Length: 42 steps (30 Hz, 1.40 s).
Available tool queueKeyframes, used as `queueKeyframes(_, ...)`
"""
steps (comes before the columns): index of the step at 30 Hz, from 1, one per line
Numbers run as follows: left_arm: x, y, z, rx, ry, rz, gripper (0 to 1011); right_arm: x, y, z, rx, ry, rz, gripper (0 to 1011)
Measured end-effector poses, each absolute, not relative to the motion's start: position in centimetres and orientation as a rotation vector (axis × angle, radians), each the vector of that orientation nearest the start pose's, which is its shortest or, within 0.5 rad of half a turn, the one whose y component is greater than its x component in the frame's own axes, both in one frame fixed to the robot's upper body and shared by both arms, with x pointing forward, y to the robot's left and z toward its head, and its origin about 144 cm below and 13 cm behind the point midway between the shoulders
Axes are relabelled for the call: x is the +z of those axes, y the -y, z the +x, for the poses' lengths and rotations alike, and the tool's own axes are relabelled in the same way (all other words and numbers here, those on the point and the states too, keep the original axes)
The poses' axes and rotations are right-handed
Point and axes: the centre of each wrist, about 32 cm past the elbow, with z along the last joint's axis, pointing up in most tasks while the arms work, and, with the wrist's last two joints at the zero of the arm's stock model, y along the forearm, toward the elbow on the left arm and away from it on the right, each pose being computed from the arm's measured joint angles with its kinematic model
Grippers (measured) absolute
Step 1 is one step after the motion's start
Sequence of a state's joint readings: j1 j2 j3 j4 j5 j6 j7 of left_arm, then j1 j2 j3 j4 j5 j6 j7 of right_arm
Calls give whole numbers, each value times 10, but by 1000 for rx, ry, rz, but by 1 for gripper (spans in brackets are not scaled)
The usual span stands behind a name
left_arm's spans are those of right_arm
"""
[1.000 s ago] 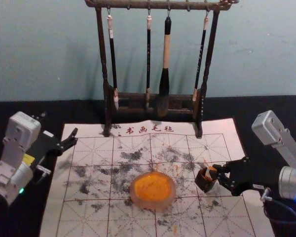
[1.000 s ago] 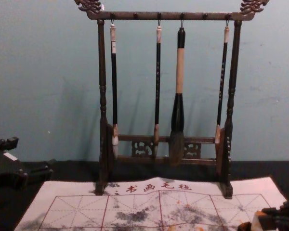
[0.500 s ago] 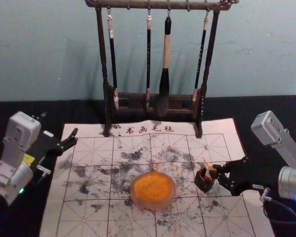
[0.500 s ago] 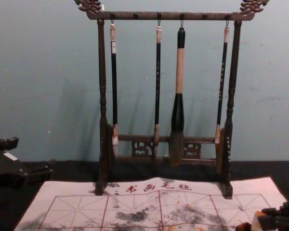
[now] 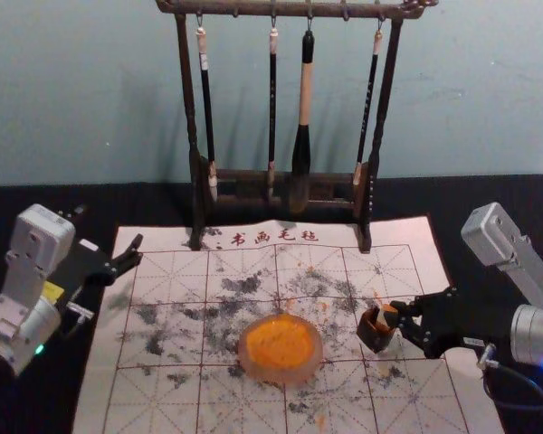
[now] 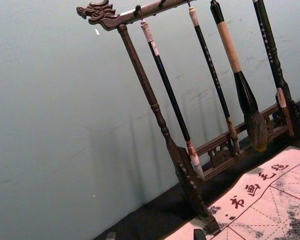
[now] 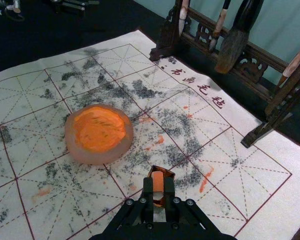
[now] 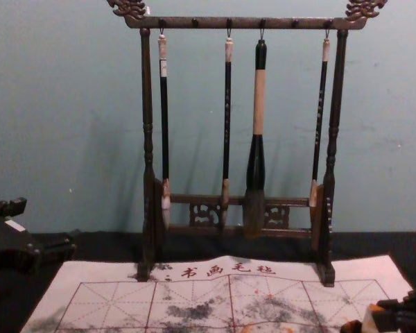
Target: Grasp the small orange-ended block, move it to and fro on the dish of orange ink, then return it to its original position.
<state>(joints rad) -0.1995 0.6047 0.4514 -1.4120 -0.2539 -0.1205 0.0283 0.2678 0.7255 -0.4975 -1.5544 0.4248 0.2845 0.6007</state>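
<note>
Right pincer (image 5: 398,315) closed on orange-ended block (image 5: 386,316), at mouth of dark box (image 5: 375,336), right of ink dish (image 5: 281,372). Left pincer (image 5: 109,228) parked by mat's (image 5: 95,398) left edge, spread wide.

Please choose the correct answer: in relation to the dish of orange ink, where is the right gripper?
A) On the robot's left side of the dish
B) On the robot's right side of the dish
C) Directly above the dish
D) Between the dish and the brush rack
B: the head view shows the right gripper at the small block, right of the dish.
</note>
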Motion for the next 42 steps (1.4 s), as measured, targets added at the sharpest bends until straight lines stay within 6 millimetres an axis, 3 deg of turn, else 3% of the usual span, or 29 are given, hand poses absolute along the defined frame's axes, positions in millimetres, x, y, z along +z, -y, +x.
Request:
queueKeyframes(10, 1140, -310, 489, 1248, 285, 304, 1001, 1196, 313, 497, -636, -81, -499, 131)
queueKeyframes(35, 1140, -310, 489, 1248, 285, 304, 1001, 1196, 313, 497, -636, -81, -499, 938)
queueKeyframes(42, 1140, -310, 489, 1248, 285, 304, 1001, 1196, 313, 497, -636, -81, -499, 1000)
